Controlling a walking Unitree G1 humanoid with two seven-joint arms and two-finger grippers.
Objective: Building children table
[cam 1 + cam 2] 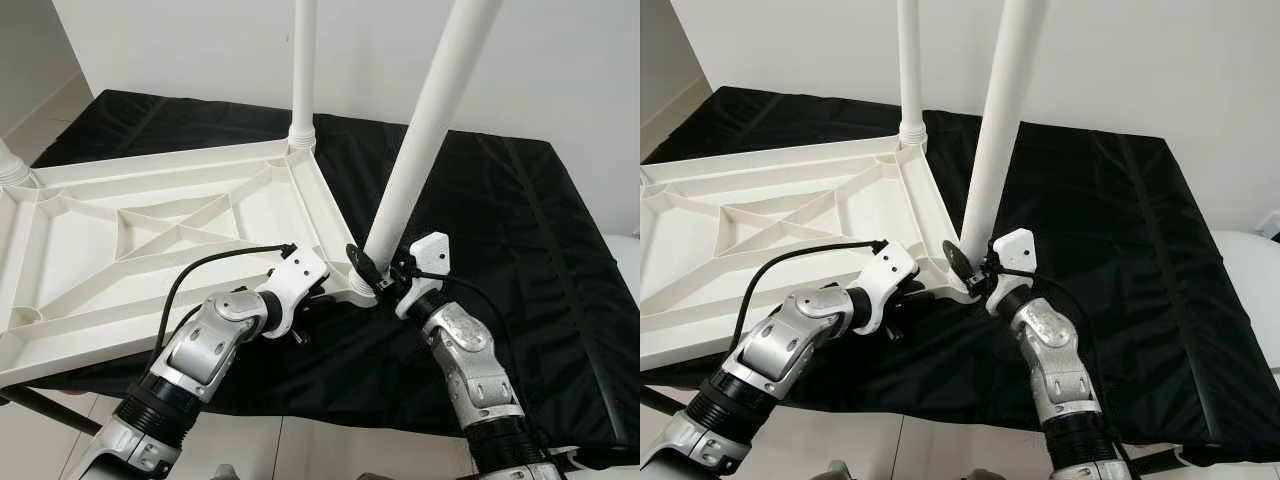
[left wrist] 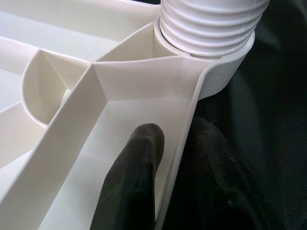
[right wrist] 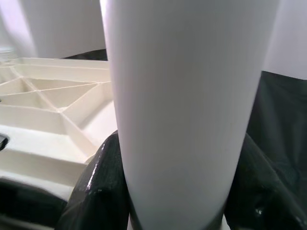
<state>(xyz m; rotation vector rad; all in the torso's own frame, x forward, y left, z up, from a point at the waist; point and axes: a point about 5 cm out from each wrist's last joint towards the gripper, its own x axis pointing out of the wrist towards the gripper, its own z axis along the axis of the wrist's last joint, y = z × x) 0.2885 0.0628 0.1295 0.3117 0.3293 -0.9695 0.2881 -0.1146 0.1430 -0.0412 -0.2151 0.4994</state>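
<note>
The white plastic tabletop [image 1: 80, 240] lies upside down on a black cloth, ribbed underside up. My left gripper [image 1: 318, 298] is shut on its front rim beside the near corner socket [image 2: 225, 72]. One finger [image 2: 139, 158] is inside the rim and the other outside. A white leg [image 1: 420, 150] stands in that socket, leaning a little to the right, its ribbed end [image 2: 211, 24] seated in the collar. My right gripper [image 1: 385, 275] is shut around this leg [image 3: 182, 96] just above its base. Another leg [image 1: 303, 70] stands upright in the far right corner.
The black cloth [image 1: 520, 250] covers the whole work surface and extends to my right. A third leg's base [image 1: 10, 168] shows at the far left corner. A white wall is close behind. Pale floor tiles [image 1: 260, 450] lie below the front edge.
</note>
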